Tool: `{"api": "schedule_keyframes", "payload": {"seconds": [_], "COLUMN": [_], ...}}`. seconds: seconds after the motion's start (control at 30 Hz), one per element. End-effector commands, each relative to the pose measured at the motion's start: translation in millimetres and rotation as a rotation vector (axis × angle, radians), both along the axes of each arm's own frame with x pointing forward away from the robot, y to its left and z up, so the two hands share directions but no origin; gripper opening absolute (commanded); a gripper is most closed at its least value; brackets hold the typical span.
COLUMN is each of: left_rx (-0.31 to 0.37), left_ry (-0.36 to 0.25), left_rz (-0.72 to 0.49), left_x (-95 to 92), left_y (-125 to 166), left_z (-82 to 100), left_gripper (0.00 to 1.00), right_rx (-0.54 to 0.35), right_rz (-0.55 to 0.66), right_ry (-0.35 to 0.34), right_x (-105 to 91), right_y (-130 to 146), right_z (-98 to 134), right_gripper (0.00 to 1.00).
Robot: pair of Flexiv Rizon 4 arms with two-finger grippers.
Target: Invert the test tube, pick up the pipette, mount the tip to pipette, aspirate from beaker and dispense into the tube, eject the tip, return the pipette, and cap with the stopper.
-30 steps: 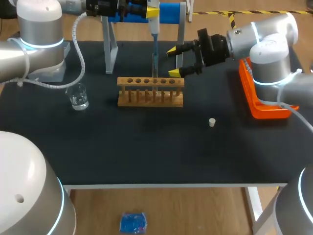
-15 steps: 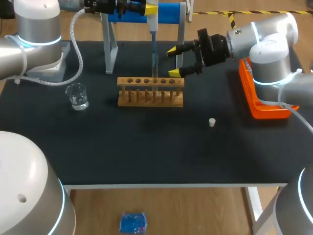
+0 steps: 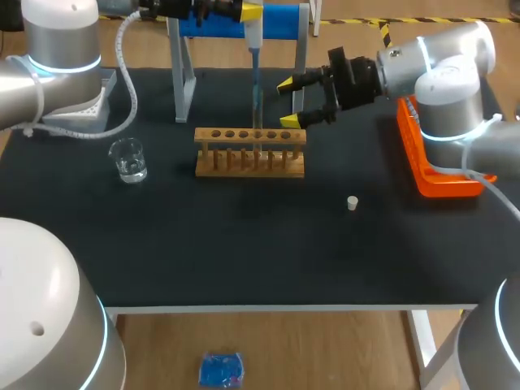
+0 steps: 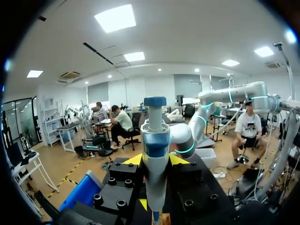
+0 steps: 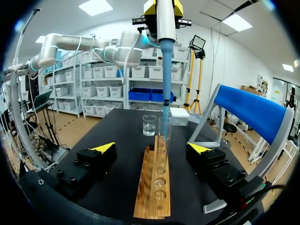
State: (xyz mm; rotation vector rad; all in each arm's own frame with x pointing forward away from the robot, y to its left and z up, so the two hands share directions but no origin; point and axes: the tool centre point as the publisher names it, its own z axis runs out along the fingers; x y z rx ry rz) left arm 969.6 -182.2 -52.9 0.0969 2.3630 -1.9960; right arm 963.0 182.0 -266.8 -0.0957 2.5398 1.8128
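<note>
My left gripper [image 3: 244, 11] is shut on the white and blue pipette [image 3: 255, 57]; in the left wrist view the pipette [image 4: 155, 164] stands between its yellow fingertips [image 4: 133, 160]. The pipette's blue tip [image 5: 165, 112] hangs inside the upright test tube [image 5: 162, 147] in the wooden rack [image 3: 250, 152]. My right gripper [image 3: 290, 101] stands open just beyond the rack's right end, around nothing; in its own view the gripper [image 5: 152, 148] has the rack [image 5: 153, 192] between its fingers. The glass beaker [image 3: 128, 159] sits left of the rack. The small white stopper [image 3: 352, 203] lies on the mat to the right.
An orange tray sits at the table's right edge under my right arm. A grey stand with a blue top [image 3: 280, 20] rises behind the rack, close to the pipette. The black mat [image 3: 244, 244] spreads in front of the rack.
My left gripper has risen slightly with the pipette, its tip still in the tube. The right arm has not moved.
</note>
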Motion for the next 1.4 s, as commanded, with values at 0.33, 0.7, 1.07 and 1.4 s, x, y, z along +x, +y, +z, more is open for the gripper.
{"api": "schedule_keyframes", "payload": {"seconds": [0.33,0.7,1.07,1.4], "left_rx": [0.006,0.019,0.028,0.038], "left_ry": [-0.012,-0.013,-0.017,-0.027], "left_rz": [0.003,0.003,0.005,0.006], "left_x": [-0.1,1.8,1.0,-0.3], "left_y": [-3,-3,-4,-6], "left_z": [6.9,12.7,18.6,25.6], "left_gripper": [0.0,0.0,0.0,0.0], "right_rx": [0.0,0.0,0.0,0.0], "right_rz": [0.0,0.0,0.0,0.0], "right_ry": [0.0,0.0,0.0,0.0], "right_x": [0.0,0.0,0.0,0.0], "right_y": [0,0,0,0], "right_z": [0,0,0,0], "right_gripper": [1.0,1.0,1.0,1.0]}}
